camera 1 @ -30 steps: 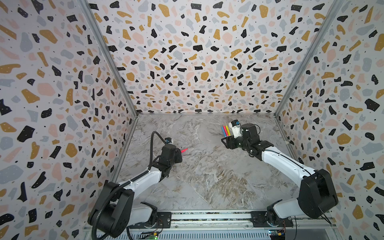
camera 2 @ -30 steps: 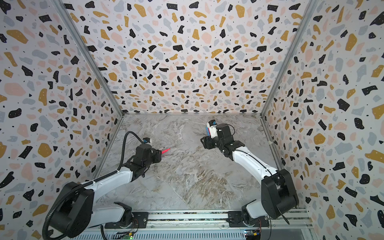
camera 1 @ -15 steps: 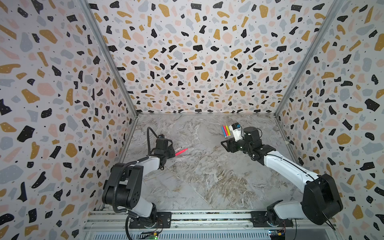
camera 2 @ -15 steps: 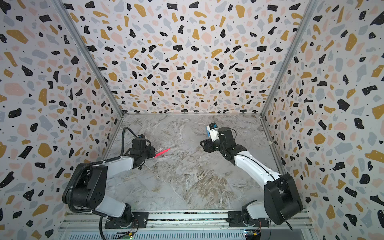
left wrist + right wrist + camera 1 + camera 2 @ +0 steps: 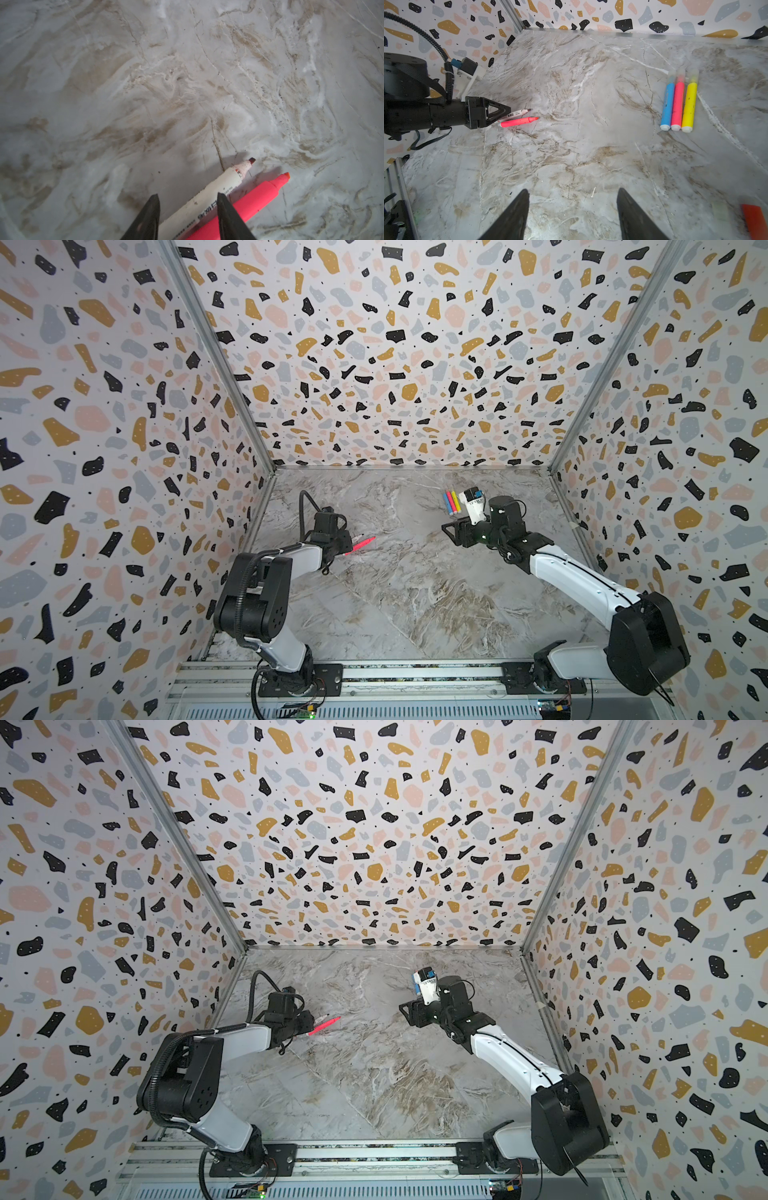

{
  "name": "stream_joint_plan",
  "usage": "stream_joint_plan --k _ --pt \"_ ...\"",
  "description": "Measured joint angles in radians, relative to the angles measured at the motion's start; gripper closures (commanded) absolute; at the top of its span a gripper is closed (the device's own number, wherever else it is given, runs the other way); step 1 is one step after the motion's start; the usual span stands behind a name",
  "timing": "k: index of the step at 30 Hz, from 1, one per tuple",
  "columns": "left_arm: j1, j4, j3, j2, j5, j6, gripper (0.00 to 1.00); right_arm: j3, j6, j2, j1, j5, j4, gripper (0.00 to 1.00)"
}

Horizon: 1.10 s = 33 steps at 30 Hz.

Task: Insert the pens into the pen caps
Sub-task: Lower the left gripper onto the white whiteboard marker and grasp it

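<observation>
Straddling the white pen [image 5: 356, 537] near the counter's [image 5: 395, 593] left side in both top views, the left claw [image 5: 348, 542] sits low, with the pink pen [image 5: 362, 544] just beside. Well apart, the right claw [image 5: 449, 531] hangs spread over bare marble. A blue pen [image 5: 446, 503], a second pink pen [image 5: 451, 502] and a yellow pen [image 5: 456, 502] lie side by side just right of centre in a top view.

Left wrist: the claw's dark tips stand apart with the uncapped white pen running between them. There is a gap at one tip, and the other tip sits where the white and pink pens meet.

Right wrist: the right claw's tips stand wide with nothing between. The three pens lie in a touching row. A red cap [image 5: 755, 220], blurred, is cut off at the frame's edge.
</observation>
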Motion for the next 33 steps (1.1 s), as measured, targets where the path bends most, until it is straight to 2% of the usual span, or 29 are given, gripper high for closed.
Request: stream_joint_plan --k 22,33 --pt "-0.053 -0.025 -0.018 -0.006 0.005 0.002 0.57 -0.036 0.021 -0.028 0.0 -0.011 0.026 0.33" --pt "-0.054 -0.058 0.004 0.026 -0.04 0.022 0.75 -0.045 0.029 -0.03 -0.003 -0.011 0.026 0.33"
